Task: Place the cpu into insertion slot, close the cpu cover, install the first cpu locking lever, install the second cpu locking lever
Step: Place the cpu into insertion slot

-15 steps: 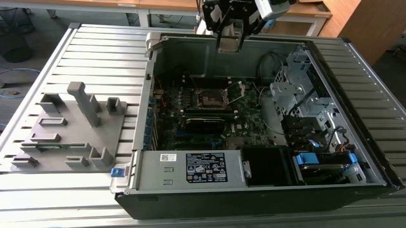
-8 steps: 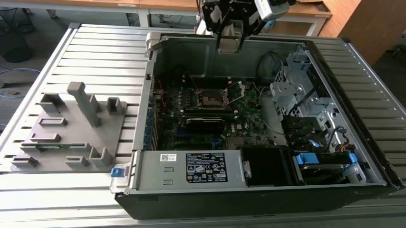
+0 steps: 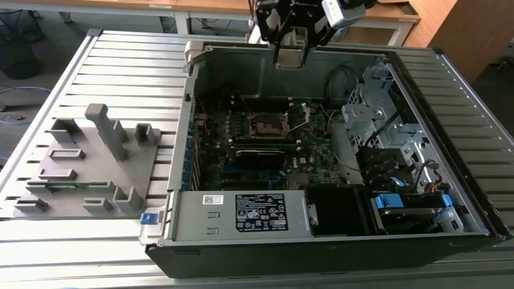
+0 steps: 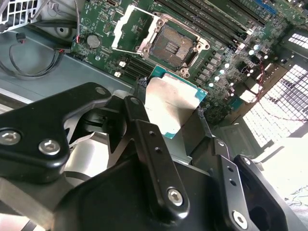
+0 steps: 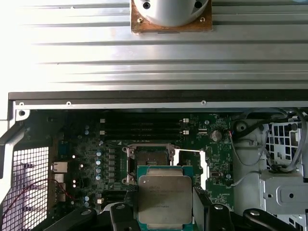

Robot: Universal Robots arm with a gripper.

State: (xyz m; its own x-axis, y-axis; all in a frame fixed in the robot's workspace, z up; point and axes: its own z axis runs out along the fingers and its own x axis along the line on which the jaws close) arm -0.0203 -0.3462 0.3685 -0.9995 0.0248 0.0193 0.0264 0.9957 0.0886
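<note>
Grey cpu (image 5: 164,199) in jaws, one insertion slot (image 5: 150,156)

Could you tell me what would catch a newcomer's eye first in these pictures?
First, the tool holding the cpu by its edges, seen in both wrist views, over the open computer case. Past it on the green board sits the bare insertion slot, with the cpu cover swung open beside it.

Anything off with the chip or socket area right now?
Nothing stands out. The cpu sits flat in the gripper; the insertion slot is bare, and the cpu cover stands swung open beside it.
</note>
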